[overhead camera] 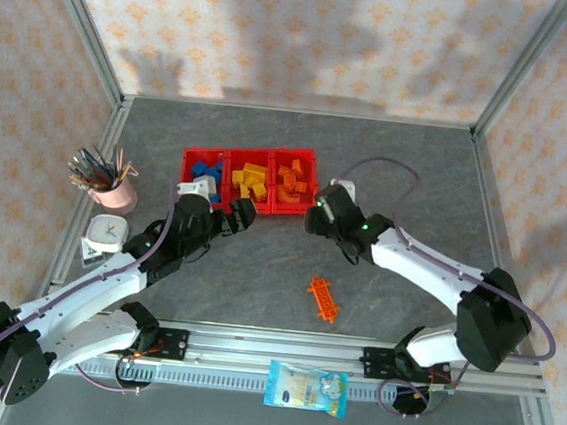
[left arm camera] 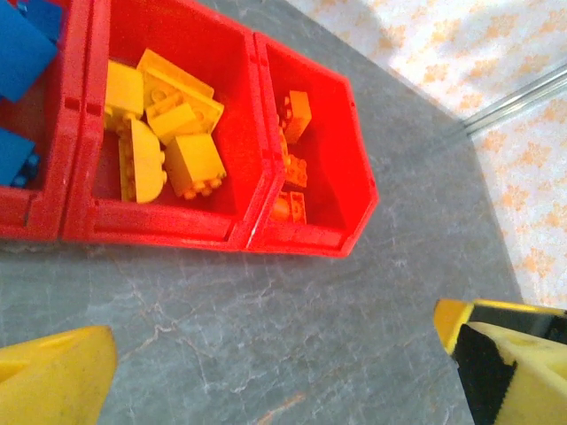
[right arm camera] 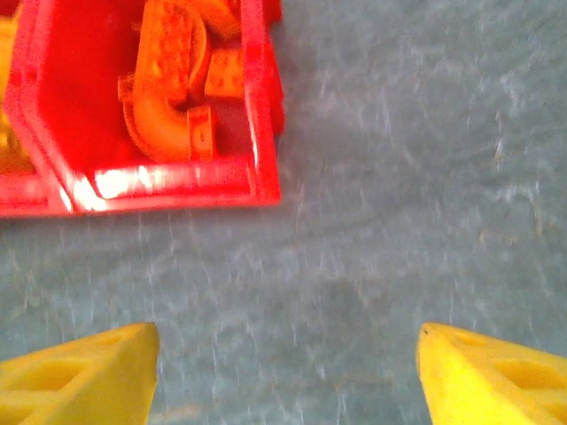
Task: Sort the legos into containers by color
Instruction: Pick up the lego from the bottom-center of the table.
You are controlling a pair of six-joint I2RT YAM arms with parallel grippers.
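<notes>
Left of the bright red three-bin plastic tray (overhead camera: 269, 152): pink pen cup (overhead camera: 114, 194), not part of the job.

Left gripper (overhead camera: 238, 213) hangs at the near side of the tray's middle bin, spread wide, nothing between the fingers. Its wrist view looks onto the bins and bare grey counter (left arm camera: 266, 292) just off the tray's near wall. The arm is still moving.

Tray contents, left to right:
- Left bin: blue plastic bricks (overhead camera: 203, 172).
- Middle bin: yellow bricks (overhead camera: 249, 180).
- Right bin: orange bricks (overhead camera: 288, 184), incl. the curved orange piece (right arm camera: 164, 106).

No mixed colours that I can see.

Right gripper (overhead camera: 315, 216) sits just off the tray's near-right corner over bare counter, jaws well apart and empty.

One loose item: flat orange ladder-like brick (overhead camera: 323, 299), lying diagonal on the counter, well to the near side of the tray and roughly in line with its right bin.

Judgement: the sort is nearly complete, and the step in hand is fetching that last orange piece. The right arm is the closer one.

Next move needs:
- Pull back from the tray to above the ladder piece.
- Rotate the wrist so the jaws straddle its narrow width, not its length.
- Go low, since it lies flat on the counter.
- Close, lift, carry to the right bin and release above the orange pile.
</notes>
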